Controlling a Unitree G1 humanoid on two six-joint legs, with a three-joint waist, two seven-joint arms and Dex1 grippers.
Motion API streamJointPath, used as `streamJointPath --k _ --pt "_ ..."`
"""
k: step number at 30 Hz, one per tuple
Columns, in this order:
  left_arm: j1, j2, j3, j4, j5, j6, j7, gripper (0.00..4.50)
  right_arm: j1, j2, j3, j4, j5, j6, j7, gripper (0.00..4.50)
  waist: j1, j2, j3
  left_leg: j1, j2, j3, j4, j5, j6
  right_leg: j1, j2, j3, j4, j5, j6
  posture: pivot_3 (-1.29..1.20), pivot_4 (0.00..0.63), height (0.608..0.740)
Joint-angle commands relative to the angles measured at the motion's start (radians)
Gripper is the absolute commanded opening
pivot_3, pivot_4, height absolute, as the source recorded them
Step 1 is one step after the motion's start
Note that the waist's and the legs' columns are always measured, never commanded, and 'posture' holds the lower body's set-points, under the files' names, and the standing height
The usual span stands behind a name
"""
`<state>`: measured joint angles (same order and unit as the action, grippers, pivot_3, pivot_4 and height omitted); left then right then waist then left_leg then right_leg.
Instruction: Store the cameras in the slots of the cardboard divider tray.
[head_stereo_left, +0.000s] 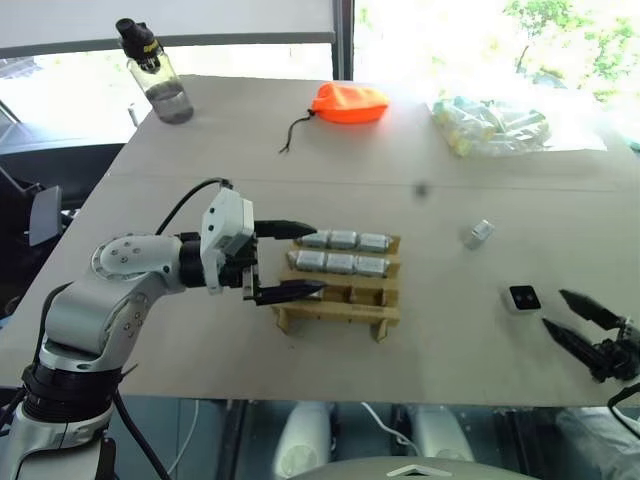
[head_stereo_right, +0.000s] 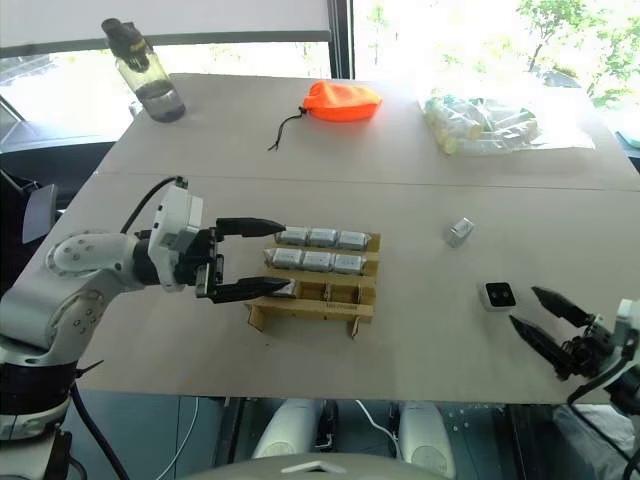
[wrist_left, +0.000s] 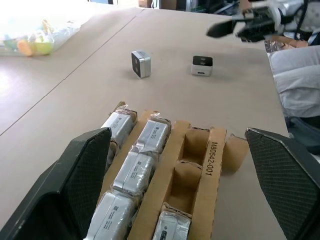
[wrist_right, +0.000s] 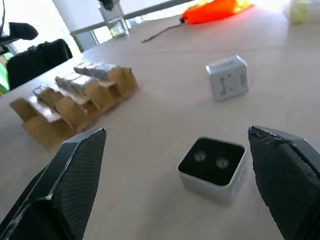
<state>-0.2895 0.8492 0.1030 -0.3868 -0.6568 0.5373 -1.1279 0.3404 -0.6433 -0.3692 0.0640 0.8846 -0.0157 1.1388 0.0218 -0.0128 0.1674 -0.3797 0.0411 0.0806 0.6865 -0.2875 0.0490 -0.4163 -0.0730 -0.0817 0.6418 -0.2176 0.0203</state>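
Note:
The cardboard divider tray (head_stereo_left: 383, 305) stands at the table's middle. Its back and middle rows each hold three silver-grey cameras (head_stereo_left: 341, 263). The front row holds one camera (wrist_left: 170, 227) at its left end beside two empty slots. My left gripper (head_stereo_left: 318, 259) hangs open at the tray's left end, one finger over the back row and one along the front row, with nothing between them. Two loose cameras lie to the right: a silver one (head_stereo_left: 479, 233) and one with its black face up (head_stereo_left: 523, 298). My right gripper (head_stereo_left: 553, 309) is open just right of the black-faced camera (wrist_right: 212, 167).
At the far side of the table are a water bottle (head_stereo_left: 160, 75), an orange pouch (head_stereo_left: 350, 103) with a cord, and a clear bag (head_stereo_left: 490, 125) of pale items. The table's near edge runs just below the right gripper.

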Motion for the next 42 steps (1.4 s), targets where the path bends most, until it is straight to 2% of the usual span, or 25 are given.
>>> streamJointPath --k 1,6,9,14,19,26,29,31,32,33,36,42 --pt "-0.016 0.001 0.016 -0.017 -0.014 -0.006 0.000 4.45 0.023 0.106 -0.021 -0.136 -0.106 -0.027 -0.213 4.50 -0.005 0.000 0.000 0.000 0.000 0.000 0.000 0.000 0.000 0.000 0.000 0.000 0.000 0.000 0.000 0.00 0.150 0.726" --pt "-0.037 0.002 -0.009 0.013 0.005 -0.022 -0.023 4.45 0.010 0.230 0.026 -0.236 -0.280 -0.011 -0.463 4.50 -0.007 0.001 -0.001 0.000 0.000 0.000 0.000 0.000 0.000 0.000 0.000 0.001 0.000 0.000 0.000 0.00 0.150 0.726" --pt "-0.040 0.003 -0.019 0.020 0.015 -0.029 -0.034 4.45 -0.006 0.276 0.037 -0.274 -0.313 0.034 -0.563 4.50 -0.007 0.002 -0.001 0.000 0.000 0.001 0.000 0.000 0.000 -0.001 0.000 0.001 0.000 0.000 0.000 0.00 0.150 0.726" --pt "-0.043 0.005 -0.024 0.027 0.020 -0.036 -0.040 4.45 -0.004 0.285 0.059 -0.283 -0.374 0.034 -0.578 4.50 -0.006 0.002 -0.001 -0.001 -0.001 0.001 0.000 0.000 0.000 -0.001 0.000 0.001 0.000 0.000 -0.001 0.00 0.150 0.726" --pt "-0.033 0.007 -0.018 0.032 0.035 -0.047 -0.042 4.45 -0.013 0.330 0.128 -0.295 -0.524 0.033 -0.696 4.50 -0.009 0.001 -0.001 0.000 -0.001 0.001 -0.001 0.000 0.000 -0.001 0.000 0.001 0.000 0.000 -0.001 0.00 0.150 0.726" --pt "-0.026 0.006 -0.012 0.026 0.037 -0.049 -0.038 4.45 -0.038 0.355 0.143 -0.297 -0.542 0.065 -0.733 4.50 -0.010 0.001 -0.002 0.000 0.000 0.001 -0.001 0.000 0.000 -0.001 0.001 0.002 0.000 0.000 -0.001 0.00 0.150 0.726" --pt "-0.027 0.005 -0.013 0.024 0.036 -0.049 -0.037 4.50 -0.039 0.361 0.132 -0.304 -0.512 0.103 -0.737 3.63 -0.010 0.000 -0.002 0.000 0.000 0.001 -0.001 0.000 0.000 -0.001 0.001 0.002 0.000 0.000 -0.001 0.00 0.150 0.726" --pt "-0.028 0.005 -0.014 0.025 0.037 -0.051 -0.038 4.50 -0.036 0.361 0.133 -0.314 -0.502 0.110 -0.728 2.73 -0.010 0.000 -0.002 0.000 0.000 0.001 -0.001 0.000 0.000 -0.001 0.001 0.002 0.000 0.000 -0.001 0.00 0.150 0.726" --pt "-0.029 0.004 -0.014 0.026 0.037 -0.051 -0.038 4.50 -0.036 0.359 0.134 -0.316 -0.505 0.106 -0.726 2.11 -0.010 -0.001 -0.002 0.000 0.000 0.001 -0.001 0.000 0.000 -0.001 0.001 0.002 0.000 0.000 -0.001 0.00 0.150 0.726" --pt "-0.030 0.004 -0.015 0.027 0.037 -0.052 -0.038 4.50 -0.036 0.358 0.134 -0.318 -0.508 0.105 -0.727 1.99 -0.010 0.000 -0.002 0.000 0.000 0.001 -0.001 0.000 0.000 -0.001 0.001 0.002 0.000 0.000 -0.001 0.00 0.150 0.726" --pt "-0.033 0.003 -0.018 0.031 0.040 -0.055 -0.038 4.50 -0.033 0.356 0.134 -0.323 -0.501 0.099 -0.712 2.00 -0.010 0.000 -0.002 0.000 0.000 0.001 -0.001 0.000 0.000 -0.001 0.001 0.002 0.000 0.000 -0.001 0.00 0.150 0.726" --pt "-0.043 0.004 -0.024 0.040 0.035 -0.057 -0.057 4.50 -0.027 0.333 0.173 -0.387 -0.451 0.037 -0.574 2.00 -0.010 0.000 -0.002 -0.001 0.000 0.001 -0.001 0.000 0.000 -0.002 0.001 0.002 0.000 0.000 -0.001 0.00 0.150 0.726"
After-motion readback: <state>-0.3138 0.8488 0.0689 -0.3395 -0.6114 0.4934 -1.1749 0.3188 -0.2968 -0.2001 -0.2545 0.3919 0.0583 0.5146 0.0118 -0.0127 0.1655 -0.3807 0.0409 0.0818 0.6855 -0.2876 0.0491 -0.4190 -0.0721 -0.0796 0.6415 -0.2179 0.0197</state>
